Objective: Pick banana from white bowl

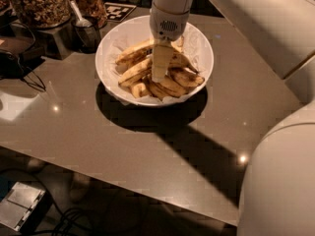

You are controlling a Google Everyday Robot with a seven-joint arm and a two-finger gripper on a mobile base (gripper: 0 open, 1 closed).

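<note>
The white bowl [201,47] stands at the back middle of the table, lined with crinkled paper. It holds several yellow bananas with brown blotches, such as one at the left [132,73] and one at the right [186,76]. My gripper [160,74] reaches straight down from the white wrist [168,18] toward the middle of the pile, and its tip overlaps the bananas in the view. It hides the bananas right under it. I cannot tell whether it touches or holds one.
Glass jars of granola [39,4] and a metal cup with a spoon [86,29] stand left of the bowl. A black-and-white marker tag [119,11] lies behind. A cable [27,80] runs at the left. My white arm [280,181] fills the right side. A box [22,205] lies on the floor.
</note>
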